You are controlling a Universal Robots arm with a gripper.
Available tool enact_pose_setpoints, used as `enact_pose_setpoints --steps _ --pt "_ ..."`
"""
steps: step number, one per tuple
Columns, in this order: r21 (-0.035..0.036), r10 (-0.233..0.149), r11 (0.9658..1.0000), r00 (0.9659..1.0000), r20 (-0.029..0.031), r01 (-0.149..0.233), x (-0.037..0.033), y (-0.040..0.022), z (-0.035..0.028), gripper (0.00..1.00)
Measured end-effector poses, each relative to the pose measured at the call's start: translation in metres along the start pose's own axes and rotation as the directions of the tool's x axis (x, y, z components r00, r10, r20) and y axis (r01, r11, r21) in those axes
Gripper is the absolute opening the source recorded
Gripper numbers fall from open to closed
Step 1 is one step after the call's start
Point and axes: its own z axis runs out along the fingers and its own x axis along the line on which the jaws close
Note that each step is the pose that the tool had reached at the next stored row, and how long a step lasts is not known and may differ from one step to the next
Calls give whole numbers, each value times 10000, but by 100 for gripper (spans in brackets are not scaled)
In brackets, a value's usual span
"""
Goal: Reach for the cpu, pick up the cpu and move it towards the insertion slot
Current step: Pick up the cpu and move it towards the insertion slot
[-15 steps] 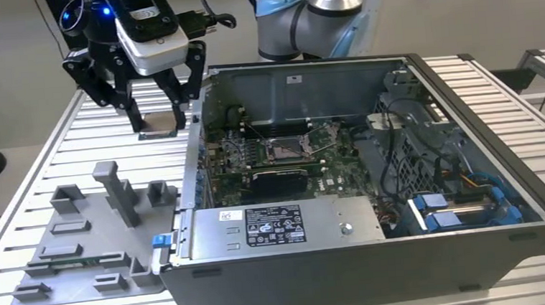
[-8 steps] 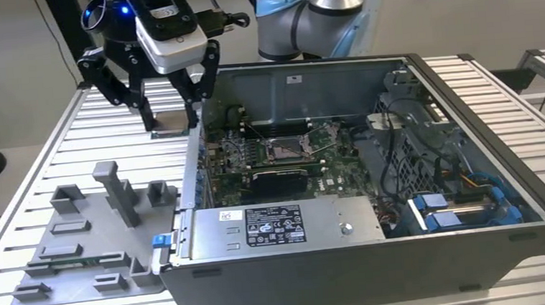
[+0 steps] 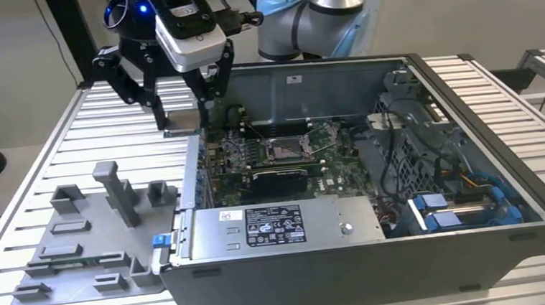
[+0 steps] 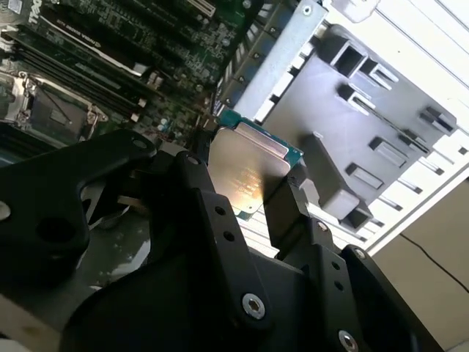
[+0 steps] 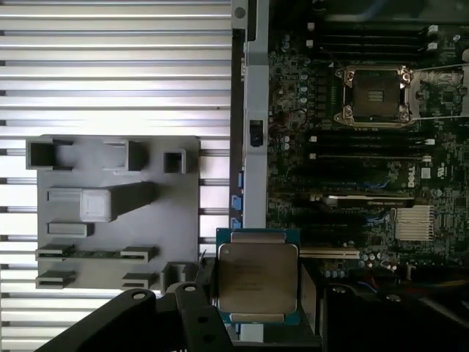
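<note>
overall, the biggest thing is the open case (image 3: 373, 210), lying on its side on a slatted table (image 3: 69, 131). a white sticker (image 3: 272, 226) with black print sits on the silver box at the case's near edge; i leave its writing unread. a white label also shows on the pale head above the gripper in the exterior view.

inside the case lies the green board (image 5: 352, 183), with long dark slots and a finned silver block (image 5: 414, 224) on it.

outside the case, toward the exterior view's left, a grey tray (image 3: 82, 245) of plastic blocks rests on the table.

the slot (image 3: 287, 148) sits mid-board, its metal frame shiny and its centre dark; in the first wrist view (image 5: 372, 95) its lid stands swung aside.

the gripper (image 3: 182, 119) hangs over the case's far corner, at the wall toward the exterior view's left, well apart from the slot.

the cpu (image 5: 256, 277) is clamped flat between the black fingers (image 4: 282, 213), pale face toward the wrist cameras, green edge showing around it. in the second wrist view (image 4: 245, 172) it sits over the case wall, between board and tray.
</note>
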Motion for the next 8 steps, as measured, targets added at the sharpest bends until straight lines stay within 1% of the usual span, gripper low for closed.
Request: enact_pose_setpoints --steps 8 --pt "0 0 10000 10000 0 0 -139 2 0 0"
